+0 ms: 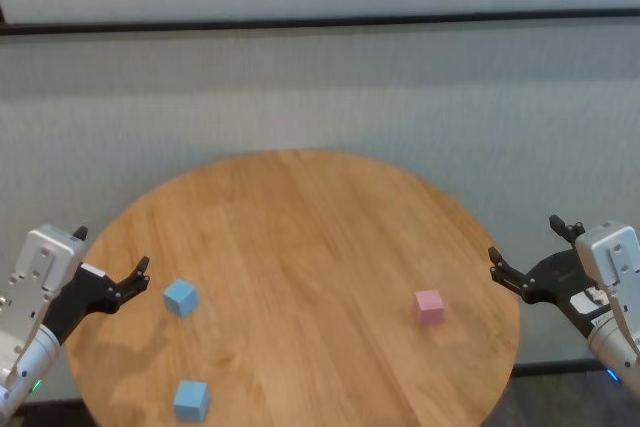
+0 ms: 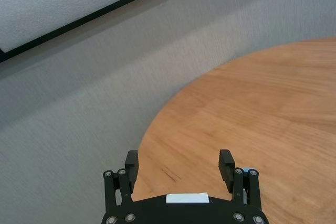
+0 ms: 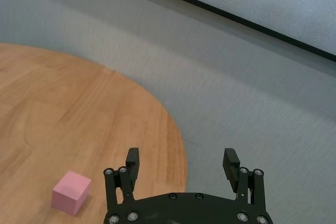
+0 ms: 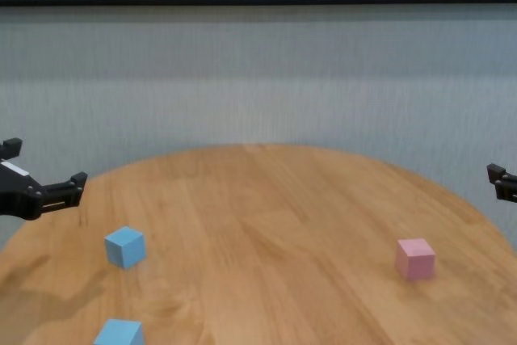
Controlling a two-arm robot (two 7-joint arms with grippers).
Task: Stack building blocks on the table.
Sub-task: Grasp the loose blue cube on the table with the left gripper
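Three building blocks are lying apart on the table [image 1: 300, 237], none yet stacked. One light blue block [image 1: 180, 297] is sitting near the left edge of the surface, a second light blue block [image 1: 190, 399] is resting closer to the near-left edge, and the pink block [image 1: 429, 307] is sitting alone near the right edge. All three are standing flat on a face and well clear of each other.

The left gripper [image 1: 112, 278] is hovering over the left edge with its jaws spread wide and holding nothing; the farther blue block is lying just beside it. The right gripper [image 1: 535, 255] is hanging just off the right edge, likewise wide and empty, with the pink block near it on the wood.

The step in hand looks like a first pick. To do it well, the nearer arm should be coming straight down over its block so both fingers are straddling opposite flat faces, not corners, since a cube gripped on the diagonal is likely to twist. Closing low on the block but clear of the wood should be keeping the grip steady. One blue block would be serving well as the base; the carried cube should be set down squarely, faces aligned, and released only once it is resting fully on the one below.
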